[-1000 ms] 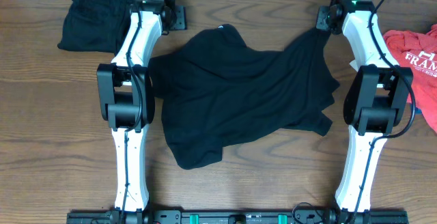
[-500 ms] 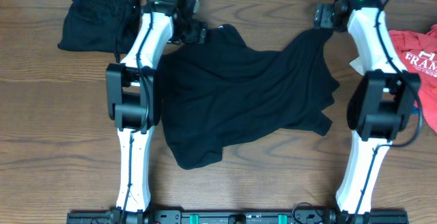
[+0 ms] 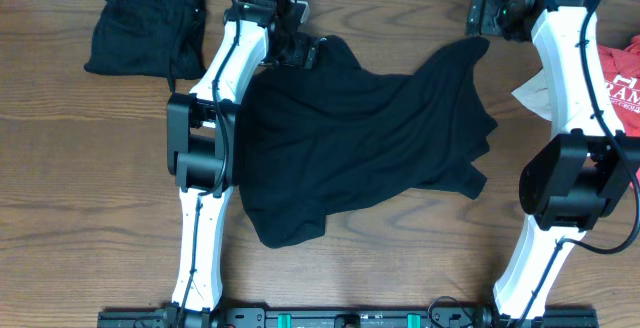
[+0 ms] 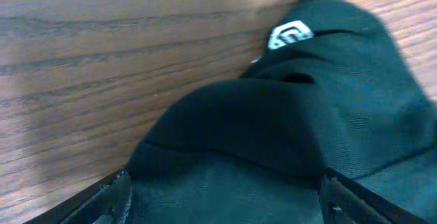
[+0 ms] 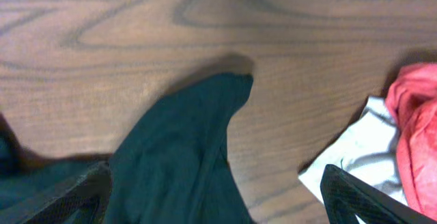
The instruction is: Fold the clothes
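A black top [image 3: 360, 138] lies spread and rumpled across the middle of the table. My left gripper [image 3: 302, 50] hovers over its far left corner, by the collar. In the left wrist view the jaws [image 4: 225, 200] stand wide open with black fabric [image 4: 273, 128] beneath them, and a small white logo [image 4: 290, 36] shows further out. My right gripper [image 3: 484, 16] is open just beyond the far right sleeve tip. In the right wrist view that sleeve [image 5: 184, 149] lies on the wood between the spread fingers [image 5: 355, 197].
A folded black garment [image 3: 145, 23] sits at the far left corner. A red tee [image 3: 622, 78] with white letters lies at the right edge, with a light grey piece [image 3: 535, 93] beside it. Both also show in the right wrist view, the red tee [image 5: 416, 115] and the grey piece [image 5: 358, 156].
Both grippers have opened wider. The left gripper has moved right, over the collar. The right arm has risen.
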Controlling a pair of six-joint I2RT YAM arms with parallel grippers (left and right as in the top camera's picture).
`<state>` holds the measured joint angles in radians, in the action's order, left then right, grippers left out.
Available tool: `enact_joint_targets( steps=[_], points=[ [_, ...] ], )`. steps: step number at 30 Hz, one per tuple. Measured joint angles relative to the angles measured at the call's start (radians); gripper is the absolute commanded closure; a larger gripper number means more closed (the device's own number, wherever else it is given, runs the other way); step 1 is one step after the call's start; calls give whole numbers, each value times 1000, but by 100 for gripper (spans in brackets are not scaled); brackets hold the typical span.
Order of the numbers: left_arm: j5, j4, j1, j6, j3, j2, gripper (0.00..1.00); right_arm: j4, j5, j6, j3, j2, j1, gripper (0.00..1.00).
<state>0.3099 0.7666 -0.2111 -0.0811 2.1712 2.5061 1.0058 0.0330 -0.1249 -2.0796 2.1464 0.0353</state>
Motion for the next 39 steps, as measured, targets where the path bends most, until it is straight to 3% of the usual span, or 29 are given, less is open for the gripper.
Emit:
enact_joint_targets(
  steps=[8, 18, 23, 39],
  points=[
    [-69, -21, 0, -27, 0, 18, 16, 57, -8, 0, 0, 0, 0, 4],
    [-77, -26, 2, -34, 0, 19, 72, 82, -15, 0, 0, 0, 0, 4],
    [-72, -59, 2, -34, 0, 19, 94, 94, -16, 0, 0, 0, 0, 5],
    [-94, -224, 32, 34, 0, 19, 94, 120, -18, 0, 0, 0, 0, 5]
  ],
)
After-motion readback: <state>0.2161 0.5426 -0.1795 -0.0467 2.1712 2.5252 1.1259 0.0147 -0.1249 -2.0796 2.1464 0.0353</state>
